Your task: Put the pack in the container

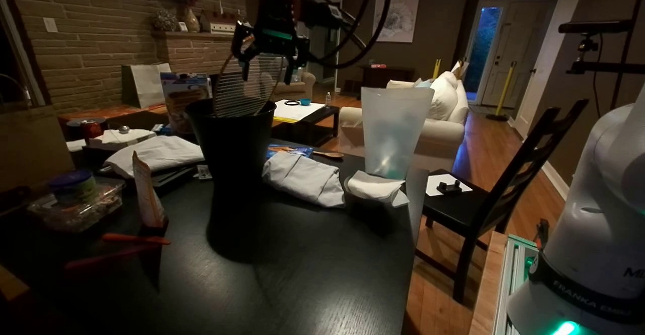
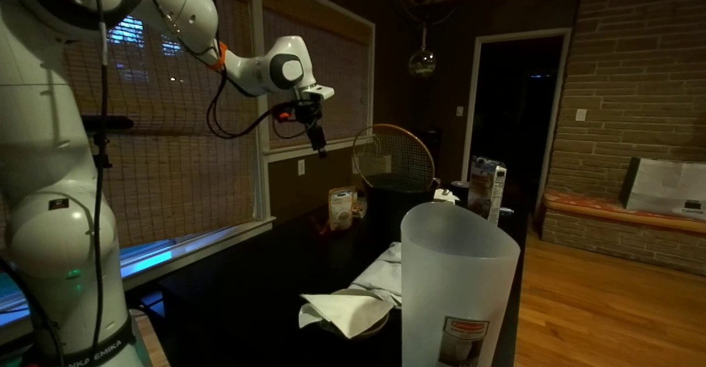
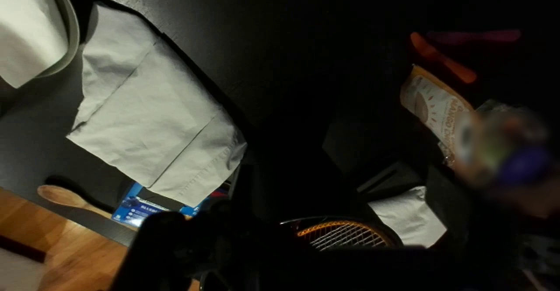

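Note:
The pack appears to be a white and orange pouch with "mango" printed on it. It stands upright on the black table in both exterior views (image 1: 148,194) (image 2: 341,212) and shows in the wrist view (image 3: 431,100). A black bin (image 1: 227,148) (image 2: 386,207) holds a tilted racket (image 1: 247,85) (image 2: 394,154). A frosted, translucent bin (image 1: 395,128) (image 2: 458,278) stands near the table's edge. Which bin is the container is unclear. My gripper (image 1: 267,75) (image 2: 319,149) hangs high above the table, fingers apart, with nothing seen held. The wrist view is very dark around its jaws.
Folded grey-white cloth (image 1: 305,179) and a bowl with a white napkin (image 1: 375,189) lie between the bins. An orange utensil (image 1: 136,239) lies by the pouch. A clear tub (image 1: 78,209), a box (image 1: 184,101) and a wooden spoon (image 3: 65,196) are also there.

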